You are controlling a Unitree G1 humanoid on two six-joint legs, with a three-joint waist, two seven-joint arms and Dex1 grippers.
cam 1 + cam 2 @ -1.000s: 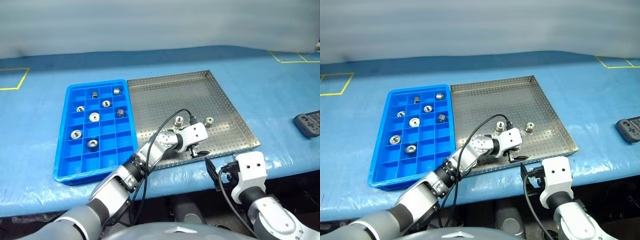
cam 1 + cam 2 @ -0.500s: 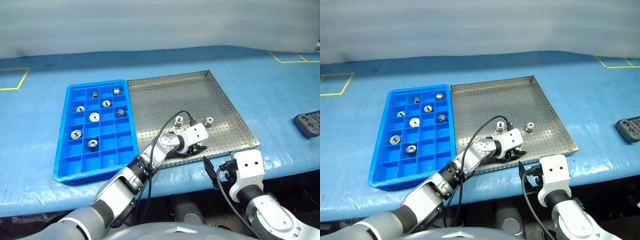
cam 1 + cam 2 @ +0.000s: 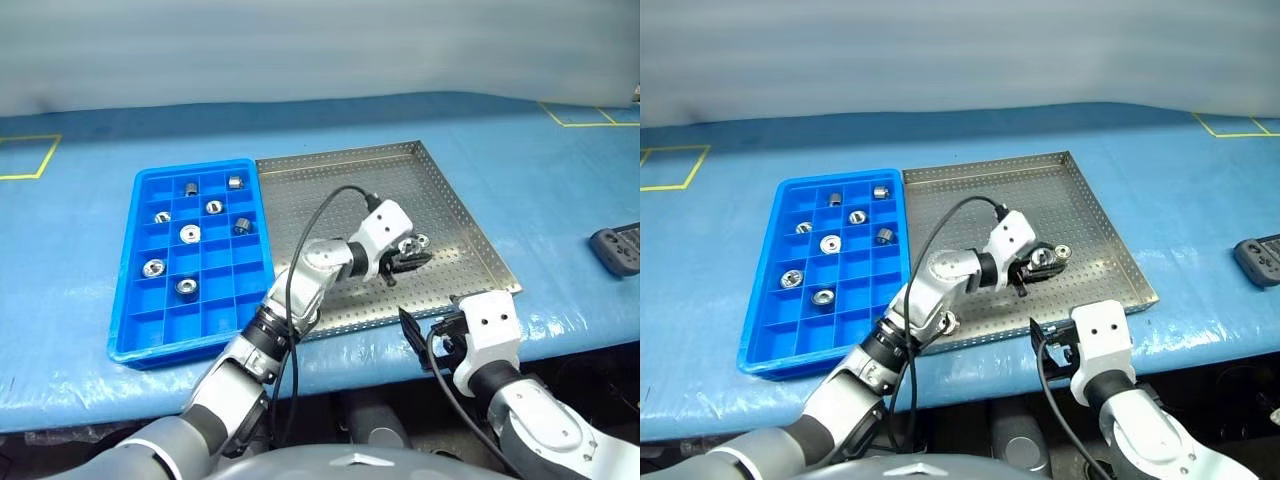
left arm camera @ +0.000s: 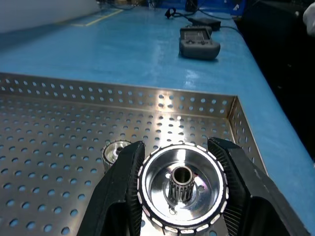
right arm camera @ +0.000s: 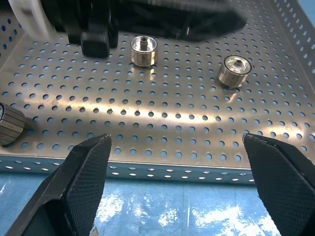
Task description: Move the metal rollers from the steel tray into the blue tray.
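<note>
Left hand [image 3: 1038, 263] hangs level above steel tray [image 3: 1090, 210], gripping a roller [image 4: 181, 183].

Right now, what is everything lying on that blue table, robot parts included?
blue tray: one, bright blue, left part of the table.
steel tray: one, silver, perforated, right beside the blue tray.
metal rollers: eight, silver, in blue tray compartments; three more loose on the steel tray.
remote-like device: one, black, far right.
tape marks: yellow, at the table's far corners.
left hand: shut on one further roller, over the steel tray.
right hand: open, at the steel tray's near rim.
</note>
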